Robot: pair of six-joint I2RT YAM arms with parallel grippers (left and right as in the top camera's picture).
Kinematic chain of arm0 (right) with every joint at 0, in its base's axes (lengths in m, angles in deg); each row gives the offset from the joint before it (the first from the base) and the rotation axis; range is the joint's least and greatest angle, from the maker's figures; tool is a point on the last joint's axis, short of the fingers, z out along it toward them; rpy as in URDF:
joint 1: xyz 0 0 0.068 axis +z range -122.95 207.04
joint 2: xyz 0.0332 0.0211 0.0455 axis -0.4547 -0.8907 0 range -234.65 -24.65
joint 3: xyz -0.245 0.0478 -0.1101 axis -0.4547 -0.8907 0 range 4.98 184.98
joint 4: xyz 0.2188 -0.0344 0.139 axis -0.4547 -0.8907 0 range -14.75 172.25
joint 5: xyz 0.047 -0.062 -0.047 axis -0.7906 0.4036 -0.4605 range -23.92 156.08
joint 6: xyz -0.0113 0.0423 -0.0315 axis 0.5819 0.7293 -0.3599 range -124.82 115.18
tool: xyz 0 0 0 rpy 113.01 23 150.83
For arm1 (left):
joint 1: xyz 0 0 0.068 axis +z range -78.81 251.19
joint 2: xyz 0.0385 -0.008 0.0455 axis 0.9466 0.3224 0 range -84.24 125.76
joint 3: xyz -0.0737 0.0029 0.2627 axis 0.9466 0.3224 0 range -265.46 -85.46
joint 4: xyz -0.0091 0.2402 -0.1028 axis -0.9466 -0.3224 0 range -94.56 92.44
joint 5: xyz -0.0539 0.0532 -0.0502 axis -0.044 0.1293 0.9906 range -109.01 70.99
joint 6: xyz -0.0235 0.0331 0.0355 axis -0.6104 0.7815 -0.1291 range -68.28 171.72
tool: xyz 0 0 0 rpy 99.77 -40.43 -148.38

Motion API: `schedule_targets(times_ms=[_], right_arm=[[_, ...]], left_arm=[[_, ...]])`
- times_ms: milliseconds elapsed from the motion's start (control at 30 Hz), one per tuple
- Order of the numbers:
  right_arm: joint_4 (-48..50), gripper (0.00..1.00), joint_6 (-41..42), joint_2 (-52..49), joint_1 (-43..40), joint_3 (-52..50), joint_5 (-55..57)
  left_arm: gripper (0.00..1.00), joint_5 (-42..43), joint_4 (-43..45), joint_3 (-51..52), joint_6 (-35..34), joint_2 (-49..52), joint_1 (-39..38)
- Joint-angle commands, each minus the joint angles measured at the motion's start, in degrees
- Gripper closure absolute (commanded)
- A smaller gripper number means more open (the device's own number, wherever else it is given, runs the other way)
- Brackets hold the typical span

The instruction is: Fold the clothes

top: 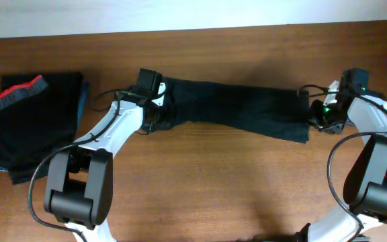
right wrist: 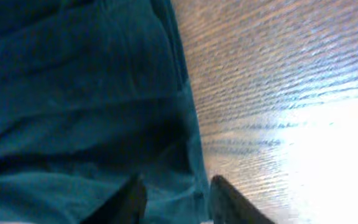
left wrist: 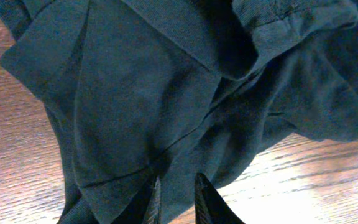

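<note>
— Two arms, one garment: why the stretch?
— The trousers (top: 237, 107) lie lengthwise across the upper middle of the table (top: 213, 188), with an arm at each end, likely to pull them flat for a fold.
— Held?
— The left gripper (left wrist: 177, 182) is nearly closed, with cloth in the slit. The right gripper (right wrist: 176, 186) stands wider, straddling the edge. Whether either pinches, I cannot tell.
— The pile (top: 25, 128) at far left?
— Folded, kept clear.
</note>
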Motion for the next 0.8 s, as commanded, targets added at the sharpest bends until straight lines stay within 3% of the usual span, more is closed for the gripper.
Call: schedule_targets(times_ms=[0, 33, 500, 600, 700, 767], right_arm=[[-0.02, 0.63, -0.5, -0.79, 0.22, 1.05, -0.11], [-0.11, 0.59, -0.48, -1.14, 0.22, 1.05, -0.13], [0.61, 0.6, -0.59, -2.84, 2.95, 0.96, -1.73], [1.01, 0.69, -0.5, -2.86, 3.37, 0.94, -1.53], [1.07, 0.96, -0.5, -2.86, 3.21, 0.94, -1.29], [1.55, 0.96, -0.46, -2.84, 3.21, 0.96, 0.07]], left_arm=[[0.82, -0.96, -0.09, -0.57, 0.52, -1.42, 0.17], [0.82, -0.96, -0.09, -0.57, 0.52, -1.42, 0.17], [0.81, -0.96, 0.09, -0.57, 0.52, -1.42, 0.17], [0.81, -0.96, 0.09, -0.57, 0.52, -1.42, 0.17], [0.81, -0.96, 0.09, -0.57, 0.52, -1.42, 0.2], [0.81, -0.96, 0.09, -0.57, 0.52, -1.42, 0.17]])
